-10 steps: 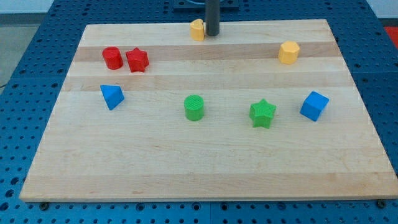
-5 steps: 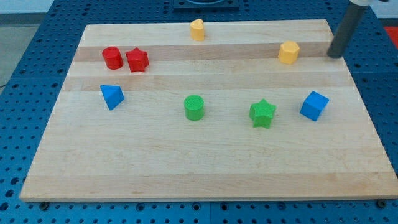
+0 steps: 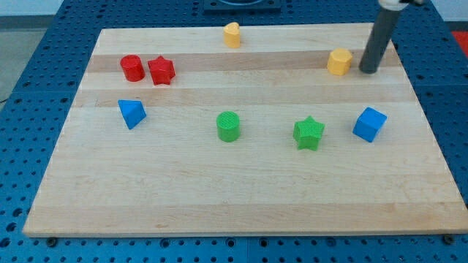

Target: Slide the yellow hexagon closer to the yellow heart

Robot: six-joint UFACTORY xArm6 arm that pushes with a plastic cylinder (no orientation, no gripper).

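Note:
The yellow hexagon (image 3: 339,61) sits on the wooden board near the view's upper right. The yellow heart (image 3: 232,34) sits at the board's top edge, near the middle, well to the left of the hexagon. My tip (image 3: 369,71) stands just to the right of the yellow hexagon, a small gap apart from it. The dark rod rises from there toward the view's top.
A red cylinder (image 3: 132,67) and a red star (image 3: 161,70) sit side by side at the upper left. A blue triangle (image 3: 131,113) lies at the left. A green cylinder (image 3: 228,126), a green star (image 3: 308,133) and a blue cube (image 3: 369,124) lie across the middle.
My tip moved from beside the yellow heart across to the board's right edge, then back left to just right of the yellow hexagon. No block has moved.

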